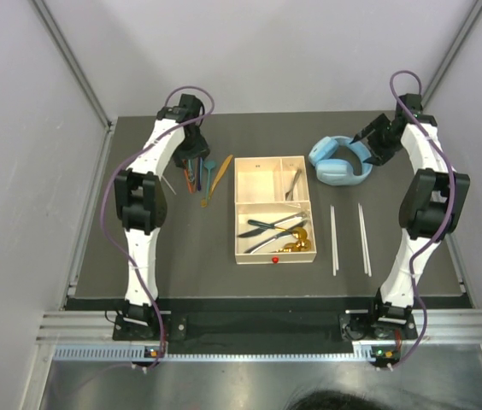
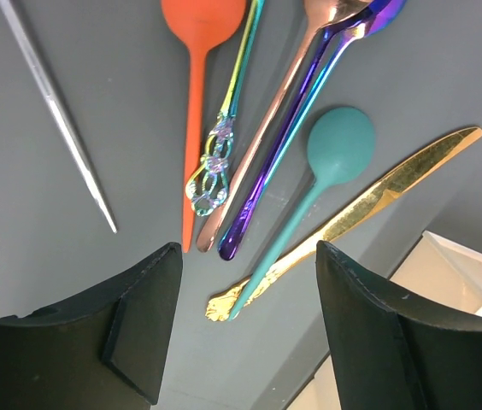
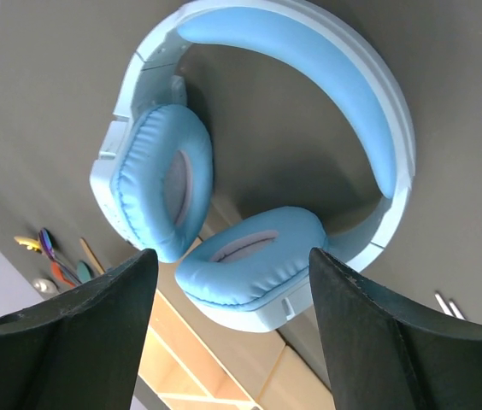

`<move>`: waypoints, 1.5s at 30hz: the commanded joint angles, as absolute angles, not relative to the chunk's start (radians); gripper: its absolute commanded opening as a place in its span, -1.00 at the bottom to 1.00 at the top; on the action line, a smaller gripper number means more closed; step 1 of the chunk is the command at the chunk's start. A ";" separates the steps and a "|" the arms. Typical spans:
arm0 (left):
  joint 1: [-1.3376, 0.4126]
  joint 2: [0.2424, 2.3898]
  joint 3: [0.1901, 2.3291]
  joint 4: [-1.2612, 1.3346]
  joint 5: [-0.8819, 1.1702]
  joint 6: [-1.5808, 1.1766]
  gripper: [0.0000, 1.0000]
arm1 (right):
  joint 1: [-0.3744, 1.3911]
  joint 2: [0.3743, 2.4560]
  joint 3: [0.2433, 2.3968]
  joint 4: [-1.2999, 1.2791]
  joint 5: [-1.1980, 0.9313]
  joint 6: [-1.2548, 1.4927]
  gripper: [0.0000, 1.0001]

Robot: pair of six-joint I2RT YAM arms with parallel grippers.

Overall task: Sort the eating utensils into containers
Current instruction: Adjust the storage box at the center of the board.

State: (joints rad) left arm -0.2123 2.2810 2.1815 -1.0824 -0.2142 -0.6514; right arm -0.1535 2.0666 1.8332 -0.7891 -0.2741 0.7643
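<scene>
Quick pose check: the left arm [image 1: 143, 201] and right arm [image 1: 429, 201] are both stretched toward the far side, elbows bent outward, with cables looping off the wrists. The left gripper [image 2: 248, 256] points down, jaws spread wide, not clamped on anything. The right gripper [image 3: 232, 256] angles inward, and it's wide apart and gripping nothing too.

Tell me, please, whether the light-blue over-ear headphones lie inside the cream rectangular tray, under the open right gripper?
Not inside: the top external view shows the light-blue over-ear headphones on the dark table, right of the cream rectangular tray. They do lie under the open right gripper.
</scene>
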 commanded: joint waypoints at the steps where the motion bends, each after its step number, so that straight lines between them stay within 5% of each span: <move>1: -0.215 2.290 2.250 -1.083 -0.193 -0.623 0.38 | -0.158 2.074 1.904 -0.742 -0.307 0.769 0.43; 45: -0.253 2.094 1.911 -0.819 -0.212 -0.600 0.41 | -0.167 1.879 1.657 -0.551 -0.330 0.772 0.41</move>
